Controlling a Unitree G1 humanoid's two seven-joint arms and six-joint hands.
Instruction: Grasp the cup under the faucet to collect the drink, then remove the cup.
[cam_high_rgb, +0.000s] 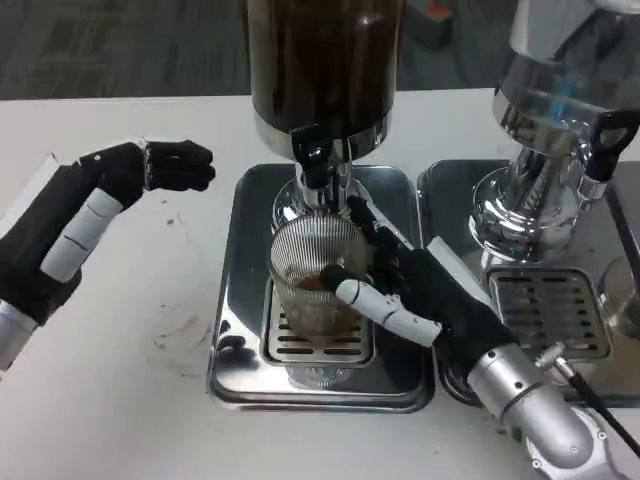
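A clear ribbed cup (315, 275) stands on the drip grate (300, 345) of the steel tray (235, 300), directly below the black faucet (312, 155) of the dark drink dispenser (325, 60). A little brown drink lies in the cup. My right hand (420, 290) grips the cup from its right side, fingers wrapped around the front and back. My left hand (120, 190) hovers over the white table to the left of the tray, fingers curled with nothing in them.
A second dispenser (560, 130) with its own black tap (605, 140) and tray (545, 300) stands at the right, close to my right forearm. Brown stains (180, 325) mark the white table left of the tray.
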